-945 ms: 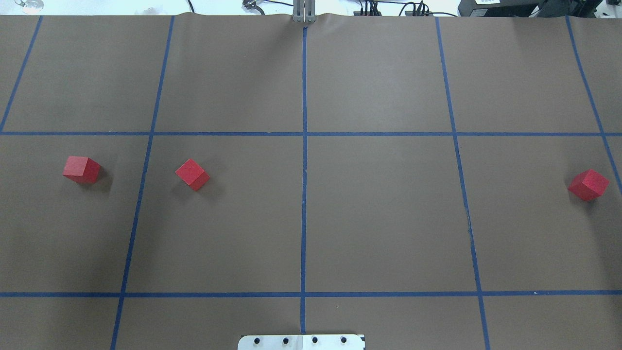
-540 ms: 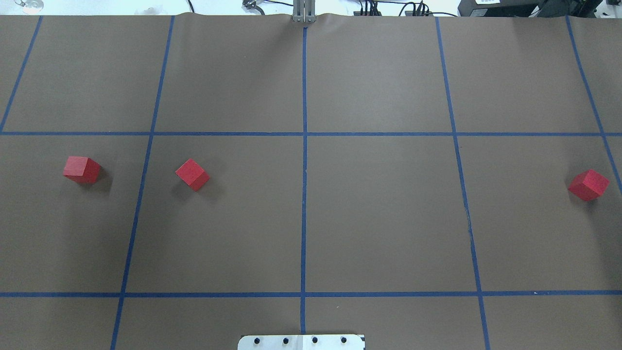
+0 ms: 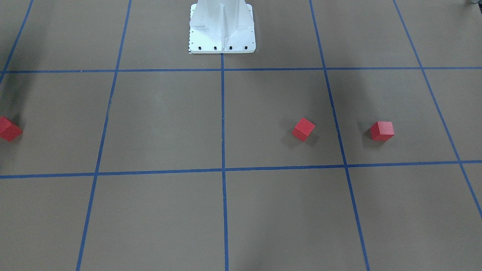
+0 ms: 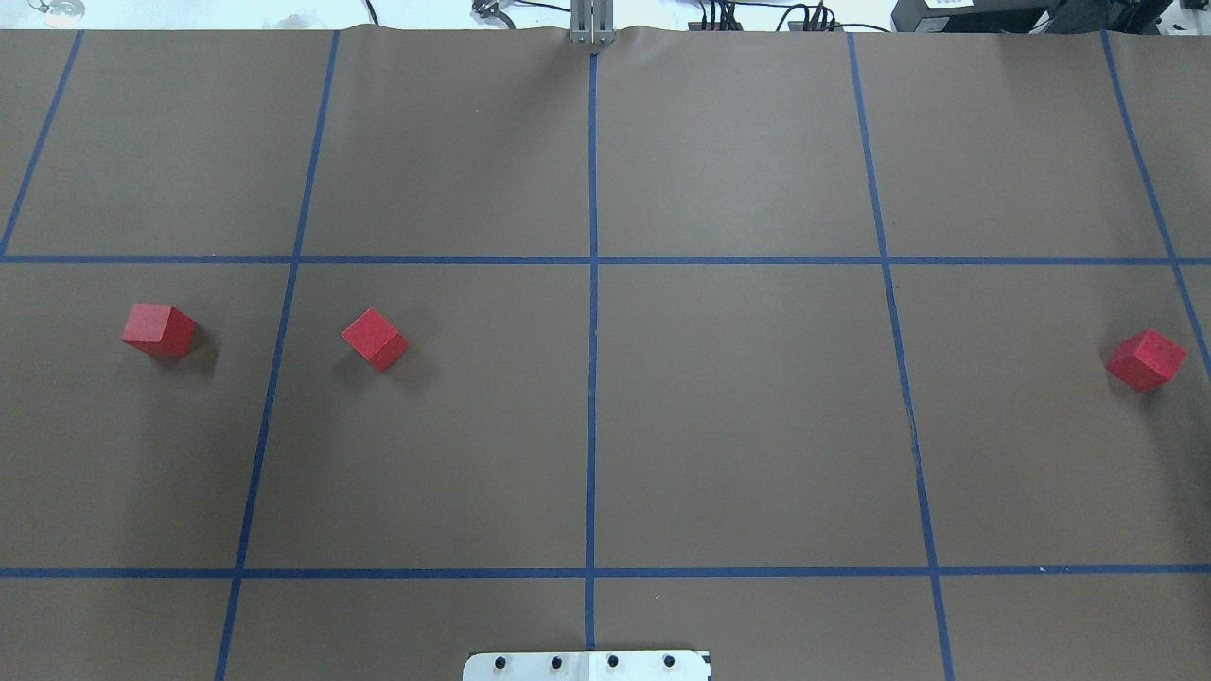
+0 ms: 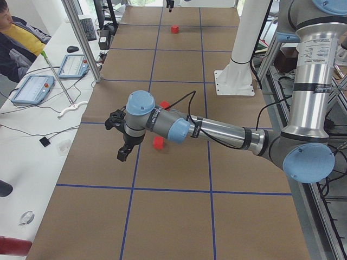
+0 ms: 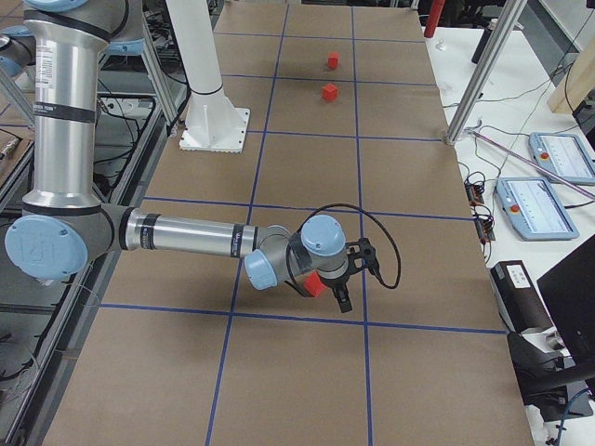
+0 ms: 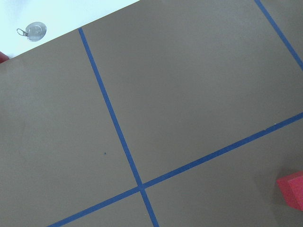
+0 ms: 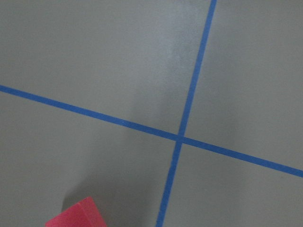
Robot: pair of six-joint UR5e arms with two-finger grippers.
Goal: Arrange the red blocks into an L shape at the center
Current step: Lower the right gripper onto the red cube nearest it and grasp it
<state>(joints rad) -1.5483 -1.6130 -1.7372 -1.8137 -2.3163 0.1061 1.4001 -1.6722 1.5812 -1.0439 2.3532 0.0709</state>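
Spanning the table, the brown mat [image 4: 738, 151] carries a blue tape grid, and its center [image 4: 605, 416] holds no block yet, so I judge the L unstarted. Two arms hang low, one per side, likely so each serves its own half: the left arm [image 5: 217, 131] over the pair of blocks, the right arm [image 6: 186, 237] over the lone one. One white base [image 3: 222, 30] stands at 6 o'clock of the center, seen from overhead. The left gripper [image 5: 123, 147] and right gripper [image 6: 346, 283] show only from the side, but their fingers are apart. Three red blocks lie well apart: the outer block [image 4: 159, 329] and inner block [image 4: 375, 339] at 9 o'clock, the third block [image 4: 1146, 359] at 3 o'clock.
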